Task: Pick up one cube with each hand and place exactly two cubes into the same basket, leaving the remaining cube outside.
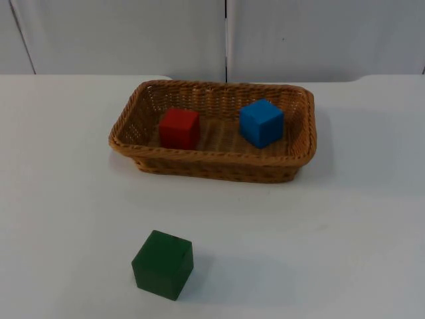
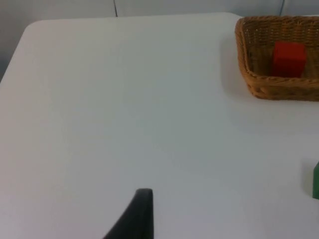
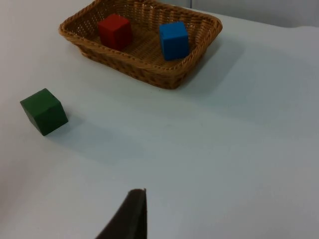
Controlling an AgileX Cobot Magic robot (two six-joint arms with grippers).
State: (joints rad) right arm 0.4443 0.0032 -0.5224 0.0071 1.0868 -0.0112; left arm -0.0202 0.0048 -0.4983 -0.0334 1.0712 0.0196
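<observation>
cubes sit two in and one out: the red cube point(image 1: 179, 128) and the blue cube point(image 1: 261, 122) lie inside the wicker basket point(image 1: 212, 161), red toward the left arm's side, blue toward the right arm's side, apart from each other. the green cube point(image 1: 163, 264) rests on the white table point(image 1: 345, 226), well apart from the basket and nearer the camera in the top view. the basket stands near the grey wall point(image 1: 119, 33). the left gripper point(image 2: 135, 216) hangs over bare table with the basket's end and the red cube ahead of it; whether its claw is open or closed cannot be told. the right gripper point(image 3: 128, 216) hangs over the table facing the basket, both cubes in it and the green cube; its claw state cannot be told either.
</observation>
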